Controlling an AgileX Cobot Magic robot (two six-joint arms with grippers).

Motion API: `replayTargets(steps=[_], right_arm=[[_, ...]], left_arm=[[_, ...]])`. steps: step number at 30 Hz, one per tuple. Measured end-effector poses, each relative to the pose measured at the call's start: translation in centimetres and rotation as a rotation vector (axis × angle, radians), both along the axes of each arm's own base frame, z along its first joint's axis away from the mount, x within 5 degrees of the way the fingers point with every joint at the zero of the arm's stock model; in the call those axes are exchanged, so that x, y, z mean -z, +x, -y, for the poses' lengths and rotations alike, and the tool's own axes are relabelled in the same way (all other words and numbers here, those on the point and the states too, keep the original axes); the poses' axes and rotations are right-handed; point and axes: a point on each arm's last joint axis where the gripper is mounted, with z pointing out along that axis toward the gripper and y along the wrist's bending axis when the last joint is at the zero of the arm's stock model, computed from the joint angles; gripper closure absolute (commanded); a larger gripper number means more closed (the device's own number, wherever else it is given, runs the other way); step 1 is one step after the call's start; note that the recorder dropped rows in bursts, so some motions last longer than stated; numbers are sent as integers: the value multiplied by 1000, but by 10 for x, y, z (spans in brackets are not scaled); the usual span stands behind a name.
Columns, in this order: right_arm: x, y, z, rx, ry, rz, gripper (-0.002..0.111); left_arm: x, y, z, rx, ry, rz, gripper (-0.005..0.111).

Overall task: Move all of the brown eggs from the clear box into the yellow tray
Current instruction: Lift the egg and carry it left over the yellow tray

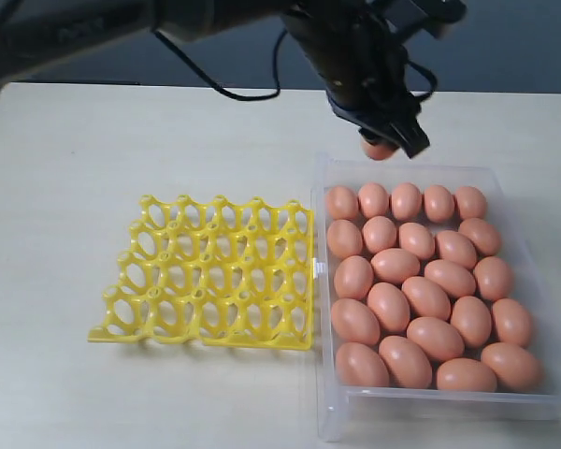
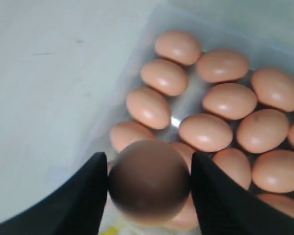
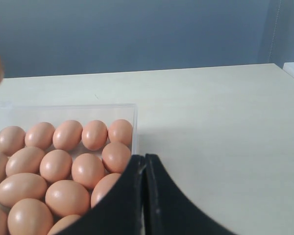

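While hanging over the far rim of the clear box point(image 1: 439, 404), left gripper point(image 1: 385, 138): fingers pinching one brown egg point(image 1: 378, 149) from both sides.
Pinched egg position: in the air, above the box's far-left part, apart from the eggs below.
Other brown eggs point(image 1: 395, 265): packed in rows inside the clear box.
Yellow tray point(image 1: 201, 339): flat on the table point(image 1: 122, 140), left of the box, right edge against the box wall.
Right gripper point(image 3: 145, 169): fingers pressed together, gripping nothing, near the clear box.

Twenty-five brown eggs point(image 1: 426, 297), one clear box point(image 1: 449, 402), one yellow tray point(image 1: 201, 335), one table point(image 1: 93, 168)
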Motion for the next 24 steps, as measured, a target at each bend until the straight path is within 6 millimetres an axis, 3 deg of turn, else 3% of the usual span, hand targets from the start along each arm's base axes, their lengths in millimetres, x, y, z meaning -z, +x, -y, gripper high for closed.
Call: replayTargets(steps=[5, 10, 13, 19, 24], right_arm=[[0, 0, 0, 0, 0, 0, 109], [0, 0, 0, 0, 0, 0, 109], [0, 0, 0, 0, 0, 0, 109], [0, 0, 0, 0, 0, 0, 109], [0, 0, 0, 0, 0, 0, 109]], left_arm=[[-27, 2, -37, -95, -29, 13, 106], [-47, -14, -55, -128, -75, 63, 106], [-49, -21, -62, -141, -102, 95, 106], [-21, -29, -52, -118, -195, 14, 106], [35, -30, -21, -26, -162, -68, 106]])
